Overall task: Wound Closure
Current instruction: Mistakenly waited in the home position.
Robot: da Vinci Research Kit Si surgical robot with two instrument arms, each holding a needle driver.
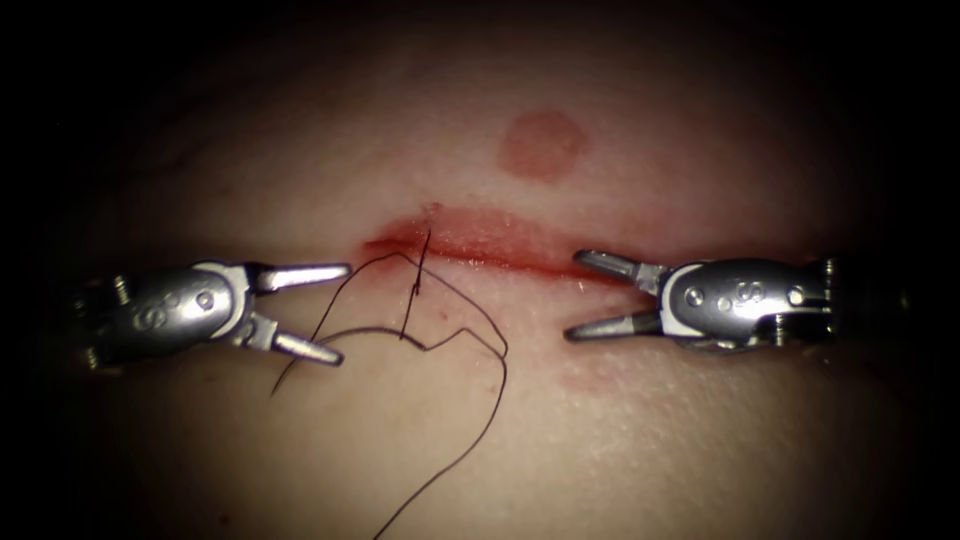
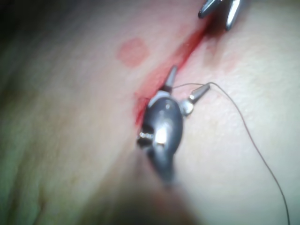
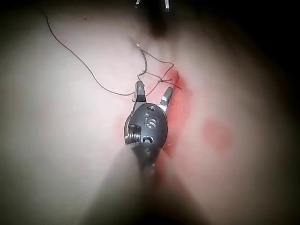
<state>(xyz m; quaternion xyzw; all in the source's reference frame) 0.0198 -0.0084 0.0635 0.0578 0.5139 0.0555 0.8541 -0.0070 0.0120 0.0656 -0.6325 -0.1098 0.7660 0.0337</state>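
Left end effector point(image 1: 325, 310): mine, coming in from the picture's left, jaws spread wide and holding nothing. The upper jaw points toward the left end of the cut; the lower jaw lies against a loop of thread without pinching it. The left wrist view point(image 2: 187, 86) shows the same spread jaws, with a strand running past the nearer jaw tip.

Thread point(image 1: 470, 330): dark, lying loose on the tissue on the near side of the cut, between my two tools but much closer to the left one. One loop curls round by the left tool's lower jaw; a long tail runs down and off toward the viewer. The right wrist view point(image 3: 93, 79) shows it trailing away across the tissue.

Stitch site point(image 1: 420, 275): a short dark strand stands nearly upright across the near lip of the cut, close to its left end. I cannot tell whether this is only thread or part of the needle, and I can make out no curved needle for certain.

Cut point(image 1: 480, 245): its long axis runs left to right across the tissue point(image 1: 600, 440), rimmed with red fluid point(image 1: 470, 230).

Right end effector point(image 1: 570, 295): mine, coming in from the right, jaws spread and empty, tips at the right end of the cut, well apart from the thread.

Nearer arm: by my judgement the left, since the thread and stitch site lie just right of its tips.
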